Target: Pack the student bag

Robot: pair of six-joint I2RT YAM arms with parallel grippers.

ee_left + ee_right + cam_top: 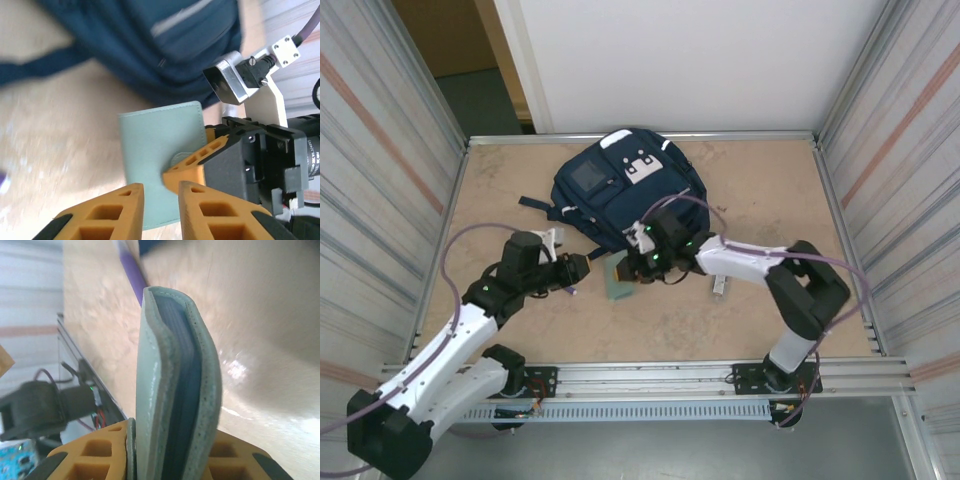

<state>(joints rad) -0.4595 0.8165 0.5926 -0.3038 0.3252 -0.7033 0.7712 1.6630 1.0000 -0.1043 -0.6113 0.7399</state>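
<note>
From above, the left gripper (578, 270) sits low over the table (750, 310), left of the middle. It points right, at a small green notebook (618, 281). The left wrist camera gives a closer look. Its two orange fingers (107, 212) stand a little apart, and the notebook's flat cover shows in the gap between them. I cannot tell if they touch it. That same view shows the right gripper (192, 162) biting the notebook's right edge. The right wrist camera looks at the notebook edge-on. It shows a dark inside between two soft green covers, squeezed tight between orange fingers (85, 455). A purple thing (131, 282) lies on the table past it, too blurry to name.

The student bag (625, 185) lies flat on the far half of the table, just behind both grippers. Its near edge is close to the right gripper. The notebook is outside the bag.

The table is pale brown wood. Ribbed metal walls (380, 150) stand on both sides, and a white wall (700, 60) stands at the back.
</note>
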